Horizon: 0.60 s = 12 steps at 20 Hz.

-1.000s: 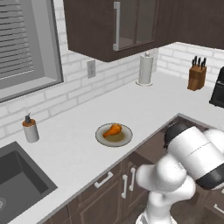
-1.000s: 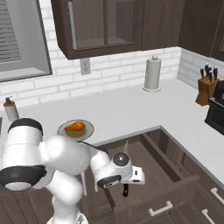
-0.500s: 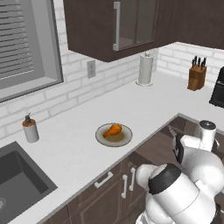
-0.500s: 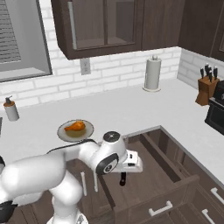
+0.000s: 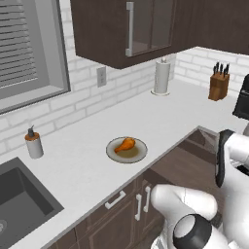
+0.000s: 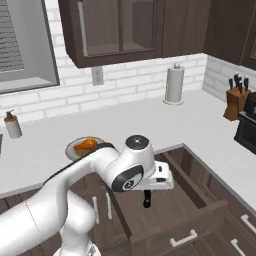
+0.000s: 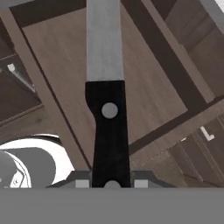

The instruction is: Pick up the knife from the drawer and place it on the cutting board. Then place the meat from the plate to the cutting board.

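The knife (image 7: 108, 127) has a black handle and a silver blade (image 7: 104, 39). In the hand view my gripper (image 7: 112, 182) is shut on the handle's end, and the blade points away over the open drawer (image 7: 144, 87). From the right base view the knife (image 6: 146, 198) hangs below my hand above the drawer (image 6: 175, 210). The meat (image 5: 125, 144), an orange-brown drumstick, lies on the round plate (image 5: 138, 154) on the white counter; meat (image 6: 85, 145) and plate (image 6: 72, 150) also sit left of the arm. The cutting board is out of view.
A paper towel roll (image 6: 174, 84) stands by the brick wall and a knife block (image 6: 235, 97) in the right corner. A soap dispenser (image 5: 33, 143) stands beside the sink (image 5: 19, 209). A black appliance (image 6: 247, 131) sits at the far right. White counter lies around the plate.
The arm has swung and refolded over the drawer. The hand has stayed above the drawer, a little farther right, with the knife still in the jaws.
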Available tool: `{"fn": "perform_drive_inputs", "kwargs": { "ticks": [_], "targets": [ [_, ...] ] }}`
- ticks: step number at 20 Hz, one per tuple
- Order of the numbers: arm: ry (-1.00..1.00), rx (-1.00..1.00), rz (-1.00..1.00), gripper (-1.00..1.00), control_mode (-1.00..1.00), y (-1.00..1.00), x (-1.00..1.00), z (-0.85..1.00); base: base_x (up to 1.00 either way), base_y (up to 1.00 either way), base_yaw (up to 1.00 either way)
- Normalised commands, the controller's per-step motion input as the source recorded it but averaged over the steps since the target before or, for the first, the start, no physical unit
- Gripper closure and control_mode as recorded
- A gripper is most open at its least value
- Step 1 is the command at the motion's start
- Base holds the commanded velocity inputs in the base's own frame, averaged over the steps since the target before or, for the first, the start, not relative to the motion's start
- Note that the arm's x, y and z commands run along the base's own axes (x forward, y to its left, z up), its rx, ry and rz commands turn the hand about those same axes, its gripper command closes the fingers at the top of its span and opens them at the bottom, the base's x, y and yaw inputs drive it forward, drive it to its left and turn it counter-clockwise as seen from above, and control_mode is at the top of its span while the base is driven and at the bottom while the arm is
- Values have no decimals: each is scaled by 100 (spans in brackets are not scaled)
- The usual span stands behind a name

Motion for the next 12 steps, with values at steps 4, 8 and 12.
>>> {"fn": "perform_drive_inputs", "kwargs": {
  "ticks": [4,8,12],
  "targets": [
    [-2,2,14,100,-100,67,4,58,0,0,0],
    [-5,2,16,100,-100,99,0,12,0,0,0],
    [-3,6,16,100,-100,97,2,1,0,0,0]
  ]
}}
